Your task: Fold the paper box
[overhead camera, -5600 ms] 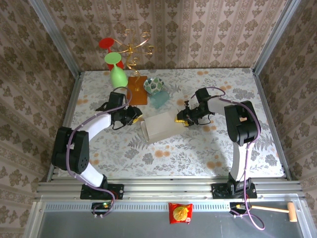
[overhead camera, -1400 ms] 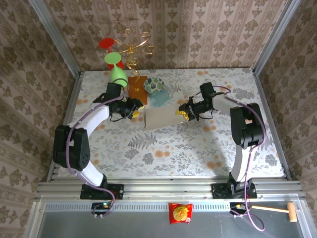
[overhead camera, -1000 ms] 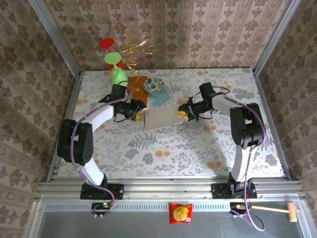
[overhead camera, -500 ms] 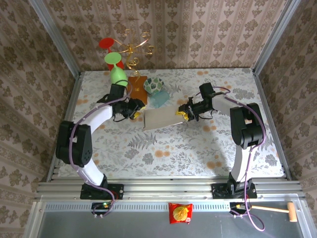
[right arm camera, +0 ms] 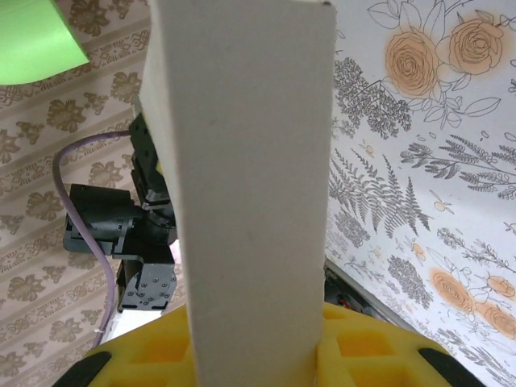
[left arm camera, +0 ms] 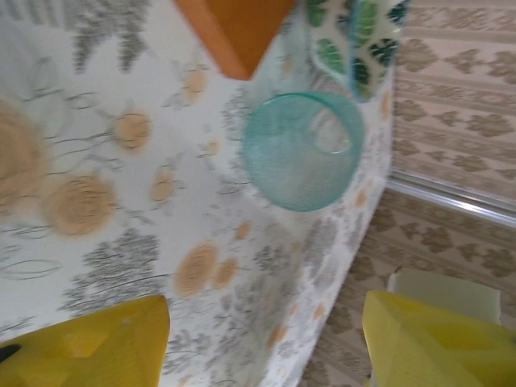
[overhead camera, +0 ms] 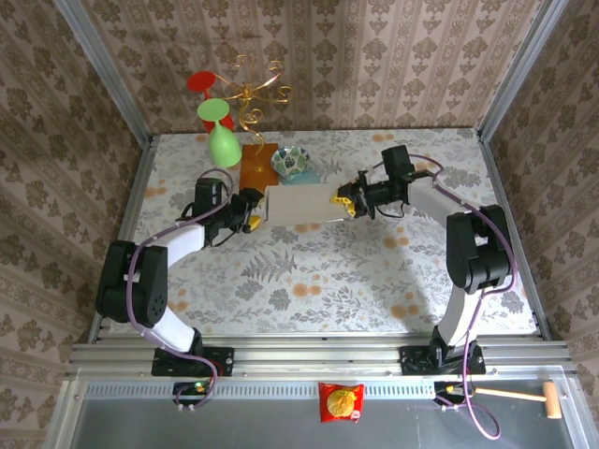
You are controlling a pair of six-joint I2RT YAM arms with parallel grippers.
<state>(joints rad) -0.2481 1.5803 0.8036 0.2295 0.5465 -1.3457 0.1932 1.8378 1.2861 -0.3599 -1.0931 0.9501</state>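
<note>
One paper box (overhead camera: 298, 204) at mid-table, far half, pinched at its right edge by right gripper (overhead camera: 343, 199); left gripper (overhead camera: 252, 216) spread wide just beside its left edge; beyond: one teal cup (left arm camera: 301, 150), one patterned bowl (overhead camera: 291, 161), one brown board (overhead camera: 255, 166).

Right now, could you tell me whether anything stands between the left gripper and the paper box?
Nothing visible does. In the top view the left gripper sits open just beside the nearest end of the paper box, with only bare tablecloth between them. The right gripper holds the box by its other end.
</note>
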